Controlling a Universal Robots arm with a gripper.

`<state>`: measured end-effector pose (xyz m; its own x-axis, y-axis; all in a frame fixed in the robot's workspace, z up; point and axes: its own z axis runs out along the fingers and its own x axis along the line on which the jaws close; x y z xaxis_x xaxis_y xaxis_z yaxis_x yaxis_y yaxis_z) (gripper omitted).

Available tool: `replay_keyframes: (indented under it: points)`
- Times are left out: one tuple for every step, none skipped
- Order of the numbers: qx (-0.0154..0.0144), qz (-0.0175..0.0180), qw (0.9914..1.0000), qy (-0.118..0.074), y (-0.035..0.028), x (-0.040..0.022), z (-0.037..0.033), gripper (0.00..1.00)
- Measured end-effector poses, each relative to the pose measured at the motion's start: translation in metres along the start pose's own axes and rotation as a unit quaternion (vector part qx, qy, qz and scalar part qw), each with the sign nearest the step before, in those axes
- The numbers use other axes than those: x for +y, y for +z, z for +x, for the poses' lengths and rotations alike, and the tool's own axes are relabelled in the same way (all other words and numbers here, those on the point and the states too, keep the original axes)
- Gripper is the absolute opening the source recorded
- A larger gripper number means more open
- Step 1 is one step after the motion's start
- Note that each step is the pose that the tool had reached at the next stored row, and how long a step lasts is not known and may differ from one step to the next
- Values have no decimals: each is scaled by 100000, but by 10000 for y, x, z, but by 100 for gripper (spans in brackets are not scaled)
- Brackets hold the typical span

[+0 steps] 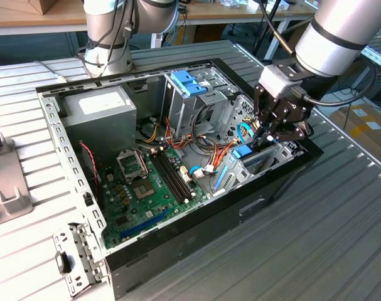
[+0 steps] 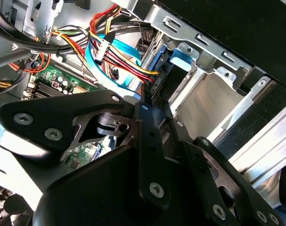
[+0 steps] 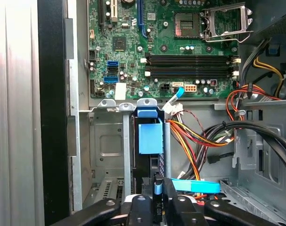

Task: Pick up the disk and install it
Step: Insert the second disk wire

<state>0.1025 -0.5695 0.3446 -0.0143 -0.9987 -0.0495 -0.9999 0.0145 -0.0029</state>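
**Disk held on edge at the drive bay, gripper inside the case**

Exterior view: we see the open computer case [image 1: 177, 157] lying on a ribbed grey metal table [image 1: 316, 238]. The arm comes in from 1 o'clock, and the gripper [image 1: 265, 135] is down inside the case at roughly 3 o'clock of it, by the front wall. The blue piece of the disk [image 1: 243, 151] shows just below the fingers, among the orange and red cables [image 1: 206, 150]. The green motherboard [image 1: 140, 188] sits at the case's 7 o'clock, the grey power supply [image 1: 99, 106] at 10 o'clock, and the metal cage with light-blue handles [image 1: 189, 88] at 12. A loose metal bracket [image 1: 77, 257] lies on the table at 8 o'clock. Wooden benches [image 1: 27, 19] and cardboard boxes [image 1: 366, 125] stand in the room behind.

Second wrist view: black gripper linkage [image 2: 147, 141] in the foreground, with the blue disk piece [image 2: 180, 59] and the silver bay frame [image 2: 199, 42] beyond it.

First wrist view: the disk [image 3: 151, 136] stands on edge in the bay slot, its blue side facing us. The fingers [image 3: 142, 207] are clamped on its near edge. The motherboard [image 3: 133, 42] is at 12 o'clock.
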Motion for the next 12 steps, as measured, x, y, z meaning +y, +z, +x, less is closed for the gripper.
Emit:
replay_keyframes:
  points:
    - [-15,0,100000,0,-20,0,-1,24]
    - [-18,2,100000,2,-40,0,-2,24]
    - [-20,0,100000,3,-76,0,-4,24]
    - [-34,2,100000,1,-106,0,-5,24]
    - [-52,5,100000,2,-136,0,-7,24]
    - [-85,4,100000,2,-156,0,-8,24]
    - [-115,3,100000,3,-175,0,-8,24]
    - [-172,3,100000,3,-178,0,-9,24]
    - [-370,-1,99999,1,-178,0,-12,24]
    - [-656,-3,99998,3,-179,0,-15,24]
    - [-1016,-10,99995,3,-178,0,-16,23]
    - [-1266,-21,99992,7,-175,0,-16,23]
